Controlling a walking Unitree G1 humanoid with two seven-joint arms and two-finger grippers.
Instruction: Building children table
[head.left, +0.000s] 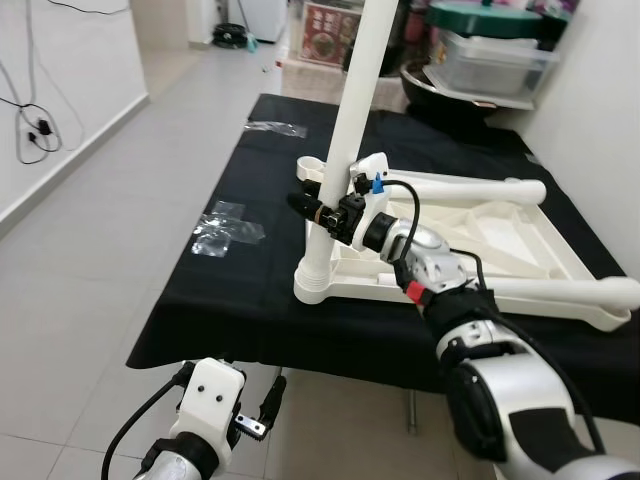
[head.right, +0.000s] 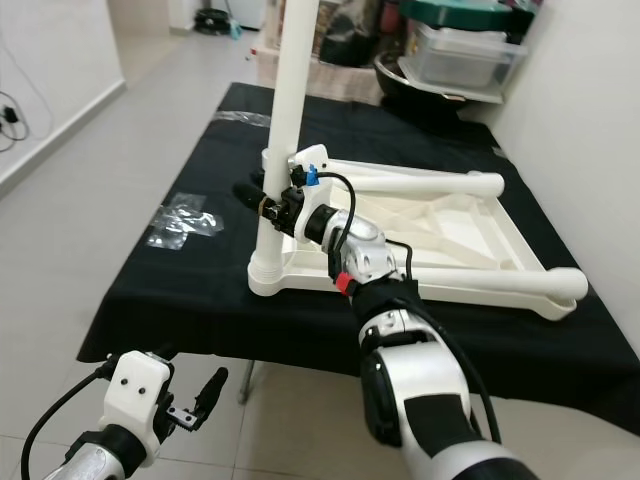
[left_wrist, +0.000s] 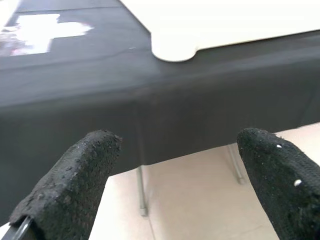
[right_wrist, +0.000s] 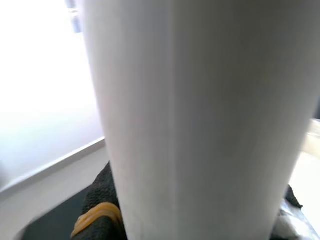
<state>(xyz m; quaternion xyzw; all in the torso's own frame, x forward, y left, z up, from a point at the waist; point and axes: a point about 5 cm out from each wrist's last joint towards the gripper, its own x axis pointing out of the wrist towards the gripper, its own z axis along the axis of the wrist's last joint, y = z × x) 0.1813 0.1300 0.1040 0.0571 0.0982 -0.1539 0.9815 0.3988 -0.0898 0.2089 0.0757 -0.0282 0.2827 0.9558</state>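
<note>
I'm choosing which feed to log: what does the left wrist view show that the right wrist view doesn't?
Left wrist view: the left tool open and low, facing the black cloth's hanging edge, a tabletop corner, table supports and floor below. Right wrist view: the white leg close up, a black finger beside it. Shared: white table parts and black cloth.

White leg (head.left: 345, 130) in my right gripper (head.left: 318, 210), black fingers with a yellow band showing. White tabletop (head.left: 500, 245) lies on a plain black cloth (head.left: 230, 290). My left gripper (left_wrist: 175, 185) has black, pebbled fingertips. The floor (head.left: 90, 250) is pale grey tile, with clear glinting strips of tape on the cloth.
</note>
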